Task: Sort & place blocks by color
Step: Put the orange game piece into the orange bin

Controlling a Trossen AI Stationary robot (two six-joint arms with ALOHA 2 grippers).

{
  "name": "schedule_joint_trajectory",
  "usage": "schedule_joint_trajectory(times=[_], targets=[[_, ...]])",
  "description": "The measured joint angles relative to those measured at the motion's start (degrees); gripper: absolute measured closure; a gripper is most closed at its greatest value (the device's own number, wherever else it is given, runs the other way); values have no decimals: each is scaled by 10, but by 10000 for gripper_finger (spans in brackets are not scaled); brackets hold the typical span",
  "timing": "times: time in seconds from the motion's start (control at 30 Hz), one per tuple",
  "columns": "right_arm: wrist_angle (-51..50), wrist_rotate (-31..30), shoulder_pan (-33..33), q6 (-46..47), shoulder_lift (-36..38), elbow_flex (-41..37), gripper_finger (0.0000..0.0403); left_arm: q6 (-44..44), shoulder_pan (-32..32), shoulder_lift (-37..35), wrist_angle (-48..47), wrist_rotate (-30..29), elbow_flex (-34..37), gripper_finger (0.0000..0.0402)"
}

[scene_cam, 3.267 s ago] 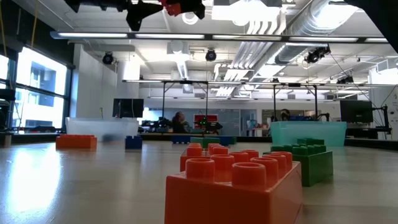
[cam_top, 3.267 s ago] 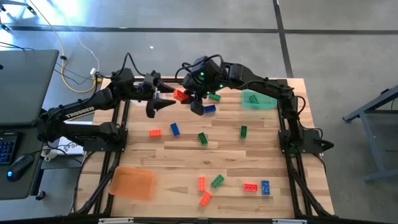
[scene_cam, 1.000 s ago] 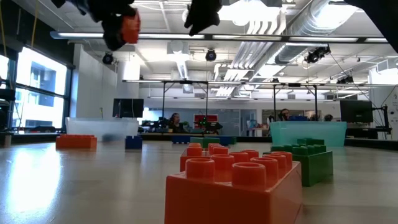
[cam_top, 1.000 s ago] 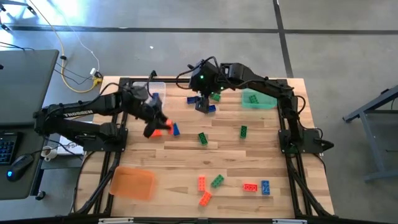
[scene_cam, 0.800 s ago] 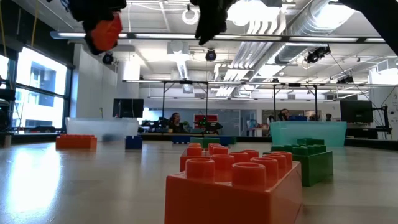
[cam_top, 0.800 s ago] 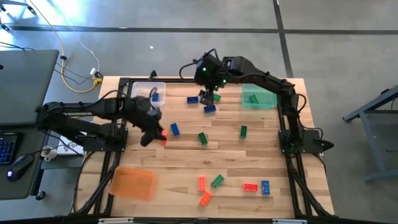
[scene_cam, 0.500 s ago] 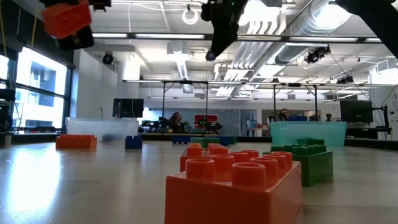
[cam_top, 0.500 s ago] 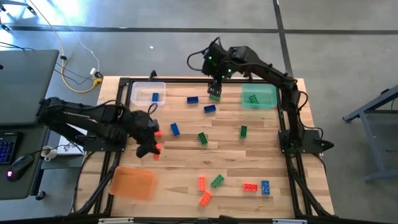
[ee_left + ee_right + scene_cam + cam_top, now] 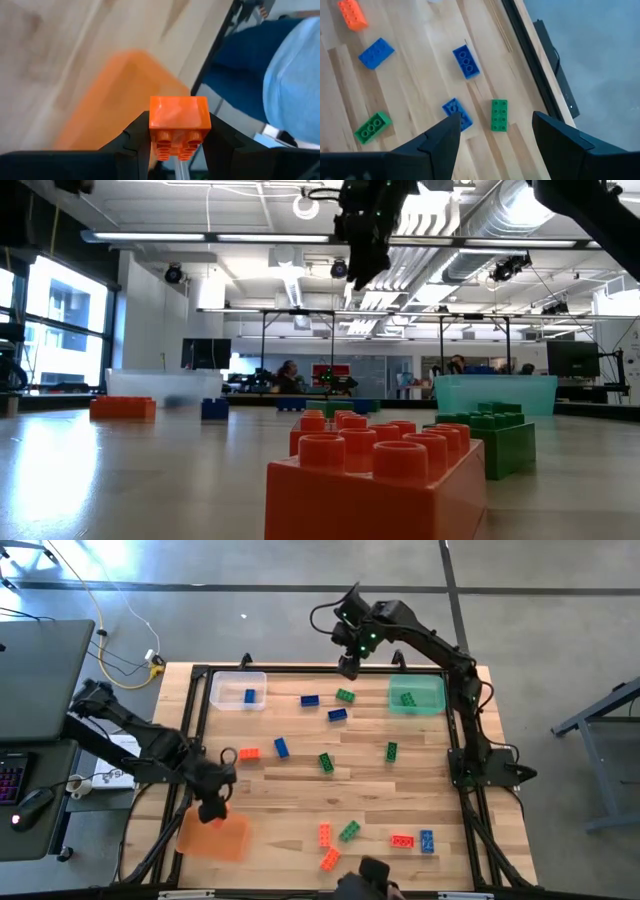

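Over the orange tray (image 9: 212, 836) at the table's 7 o'clock corner hangs the left gripper (image 9: 212, 810), jaws clamped on an orange block (image 9: 179, 121); the left wrist view shows the brick pinched between both fingers (image 9: 134, 137), studs facing the camera, tray blurred beneath.

Right gripper (image 9: 348, 664) sits high at 12 o'clock, above the table's far edge, jaws spread and holding nothing; its wrist view looks down on a green block (image 9: 499, 115) and two blue blocks (image 9: 466, 62) below it.

Clear tray (image 9: 238, 690) at 11 o'clock, one blue block (image 9: 249, 696) inside. Green tray (image 9: 416, 694) at 1 o'clock, a green brick (image 9: 407, 698) in it.

Loose on the wooden table (image 9: 300, 790): orange and blue bricks left of centre, green ones near centre and toward 3 o'clock, a mixed cluster of orange, green and blue at 5 to 6 o'clock. Low view: orange brick (image 9: 375, 488) close to the lens, green one (image 9: 497, 435) behind it.
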State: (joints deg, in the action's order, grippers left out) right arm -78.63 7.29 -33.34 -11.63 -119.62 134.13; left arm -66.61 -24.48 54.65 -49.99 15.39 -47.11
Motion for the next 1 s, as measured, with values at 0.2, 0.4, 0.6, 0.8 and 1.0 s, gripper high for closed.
schedule_joint_trajectory(times=[0.2,0.4,0.6,0.8,1.0], targets=[[5,-9,-8,7,-45,0,169,-68,-79,28,-2,0,9,292],[17,-41,-12,5,-85,0,169,-93,-109,69,-3,2,35,292],[14,-42,-19,-12,-106,0,169,-88,-112,112,0,1,35,292],[-5,-42,-24,-13,-132,0,169,-84,-112,152,19,41,35,281],[-10,-32,-23,-15,-158,0,169,-72,-112,180,63,53,35,277]])
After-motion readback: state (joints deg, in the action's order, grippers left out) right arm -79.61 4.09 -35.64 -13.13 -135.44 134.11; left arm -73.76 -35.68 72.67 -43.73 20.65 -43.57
